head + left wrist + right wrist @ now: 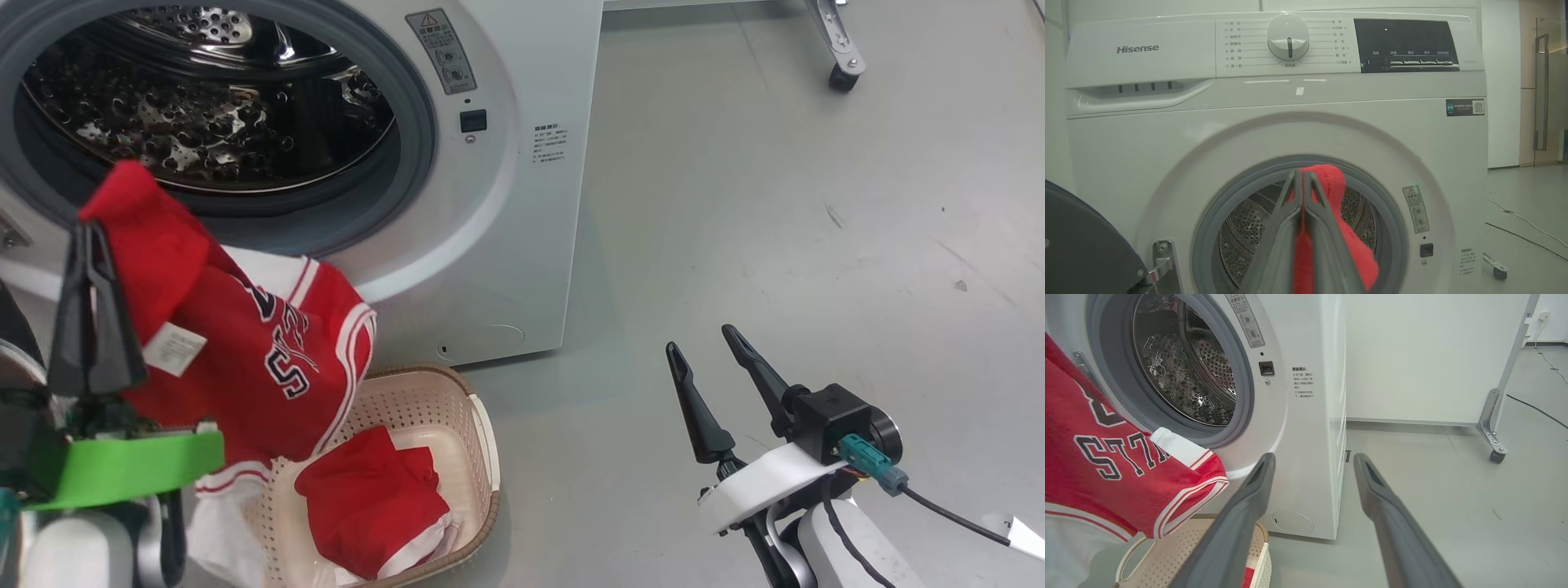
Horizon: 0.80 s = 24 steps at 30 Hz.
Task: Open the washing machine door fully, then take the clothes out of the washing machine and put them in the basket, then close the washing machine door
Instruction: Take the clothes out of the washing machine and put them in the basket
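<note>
The white washing machine (522,204) stands with its steel drum (204,122) exposed. The washing machine door (1081,249) is swung open; its black rim shows at the lower left of the left wrist view. My left gripper (90,233) is shut on a red jersey (245,343) from the clothes, which hangs in front of the drum opening and over the basket (486,433). A second red garment (375,498) lies in the basket. From the left wrist, the closed fingers (1286,220) pinch red fabric (1333,179). My right gripper (699,338) is open over bare floor to the machine's right.
A white partition panel (1429,355) on a castered leg (1492,445) stands behind and right of the machine. Grey floor (816,245) stretches to the right. Cables (1527,228) lie on the floor further right. The basket sits tight against the machine's front.
</note>
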Available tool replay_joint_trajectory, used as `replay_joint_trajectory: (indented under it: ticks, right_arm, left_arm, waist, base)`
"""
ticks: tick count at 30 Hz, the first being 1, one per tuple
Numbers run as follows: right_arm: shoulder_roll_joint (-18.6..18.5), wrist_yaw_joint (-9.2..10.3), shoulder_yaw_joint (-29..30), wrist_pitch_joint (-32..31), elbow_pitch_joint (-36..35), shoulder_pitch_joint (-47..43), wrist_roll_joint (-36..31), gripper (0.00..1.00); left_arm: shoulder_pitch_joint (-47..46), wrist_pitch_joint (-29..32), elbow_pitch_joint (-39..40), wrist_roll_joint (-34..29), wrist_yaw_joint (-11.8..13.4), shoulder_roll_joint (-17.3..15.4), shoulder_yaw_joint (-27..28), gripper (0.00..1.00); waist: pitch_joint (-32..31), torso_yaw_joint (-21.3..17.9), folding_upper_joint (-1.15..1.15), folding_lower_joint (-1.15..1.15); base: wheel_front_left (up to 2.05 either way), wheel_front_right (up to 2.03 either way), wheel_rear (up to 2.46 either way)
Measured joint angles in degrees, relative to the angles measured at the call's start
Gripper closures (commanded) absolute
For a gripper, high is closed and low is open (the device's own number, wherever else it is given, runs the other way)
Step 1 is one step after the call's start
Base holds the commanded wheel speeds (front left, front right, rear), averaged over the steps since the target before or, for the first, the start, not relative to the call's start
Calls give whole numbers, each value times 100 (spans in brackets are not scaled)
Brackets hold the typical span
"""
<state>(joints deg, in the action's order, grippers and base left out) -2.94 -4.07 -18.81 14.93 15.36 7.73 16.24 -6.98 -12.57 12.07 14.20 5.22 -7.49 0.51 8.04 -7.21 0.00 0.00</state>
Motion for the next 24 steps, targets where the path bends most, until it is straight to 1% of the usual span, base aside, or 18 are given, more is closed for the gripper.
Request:
replay_joint_trajectory:
  ticks: [6,17,20,24]
  right_arm:
    - [3,0,-5,0,-101,5,0,0]
    - [4,1,-52,0,-321,241,0,0]
    - [4,10,-55,0,-407,324,2,0]
    - [4,12,-83,0,-498,454,36,0]
  left_arm:
    - [532,142,-486,162,11,281,-191,100]
    - [593,103,-1188,245,12,296,-245,100]
    - [416,37,-1279,244,10,293,-247,100]
    - [137,16,-1614,244,-37,289,-280,100]
  waist:
    - [169,-32,0,0]
    - [677,-120,0,0]
    - [878,-155,0,0]
    - [1172,-202,0,0]
  base:
    - [0,0,0]
    - [0,0,0]
    - [0,0,0]
    - [0,0,0]
